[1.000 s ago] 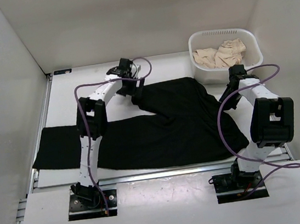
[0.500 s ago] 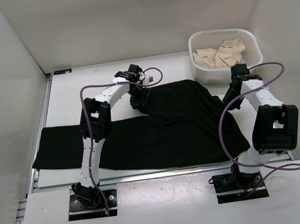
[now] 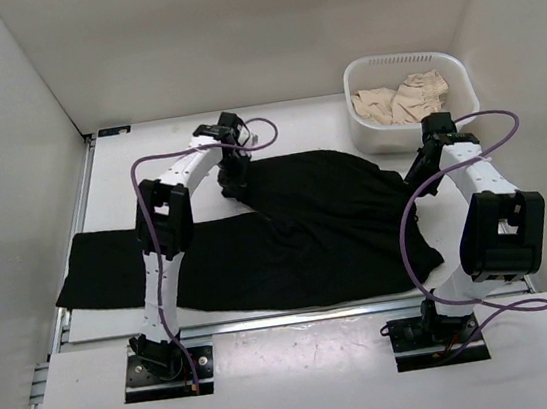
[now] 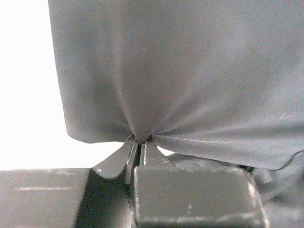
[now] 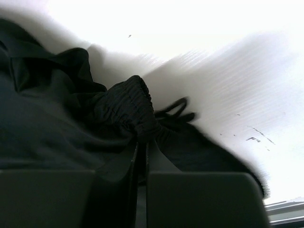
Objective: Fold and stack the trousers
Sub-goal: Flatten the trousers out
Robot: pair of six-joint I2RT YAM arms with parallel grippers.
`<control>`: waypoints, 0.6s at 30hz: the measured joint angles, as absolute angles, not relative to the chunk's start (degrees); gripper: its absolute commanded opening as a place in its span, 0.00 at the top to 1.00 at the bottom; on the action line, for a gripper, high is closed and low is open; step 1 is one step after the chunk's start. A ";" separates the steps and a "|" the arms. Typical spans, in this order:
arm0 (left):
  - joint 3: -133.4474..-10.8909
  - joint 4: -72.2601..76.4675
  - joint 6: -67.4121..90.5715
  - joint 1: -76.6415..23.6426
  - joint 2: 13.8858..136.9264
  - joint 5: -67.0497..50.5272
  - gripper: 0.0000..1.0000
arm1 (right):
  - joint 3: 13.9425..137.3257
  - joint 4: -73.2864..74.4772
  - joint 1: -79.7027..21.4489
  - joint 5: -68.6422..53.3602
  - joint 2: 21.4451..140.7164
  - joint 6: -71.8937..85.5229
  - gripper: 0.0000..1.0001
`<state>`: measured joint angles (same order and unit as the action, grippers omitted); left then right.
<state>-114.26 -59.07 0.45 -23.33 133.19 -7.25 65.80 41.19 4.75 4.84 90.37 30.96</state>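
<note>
Across the counter [image 3: 145, 146] in the top view, the black trousers [image 3: 299, 241] lie spread, one leg reaching toward 9 o'clock. The left pincer [image 3: 233, 178] meets their 12 o'clock edge and the right pincer [image 3: 419, 177] their 3 o'clock end, near a white basket [image 3: 370, 129] of beige cloths [image 3: 406, 98]. From the left wrist, the jaws are clamped on a pinch of fabric, creases fanning from it. From the right wrist, the jaws grip the gathered waistband [image 5: 128, 102] beside its drawstring [image 5: 175, 111].
</note>
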 measured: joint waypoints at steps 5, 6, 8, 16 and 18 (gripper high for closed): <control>-114.74 -56.38 0.27 -21.96 124.84 0.82 0.43 | 65.80 40.45 4.75 3.18 90.50 31.00 1.00; -114.34 -55.83 -0.05 -22.15 122.26 1.34 0.22 | 65.80 40.36 4.75 2.92 90.63 31.00 1.00; -112.33 -54.46 -0.08 -23.09 116.86 1.87 0.09 | 65.80 40.16 4.75 2.68 91.24 31.00 1.00; -118.28 -53.63 -0.01 -19.66 120.68 2.13 0.00 | 65.80 39.94 4.75 1.98 93.51 30.89 1.00; -120.75 -53.21 -0.01 -16.84 126.10 2.46 0.00 | 65.82 39.92 4.75 1.74 93.89 30.83 1.00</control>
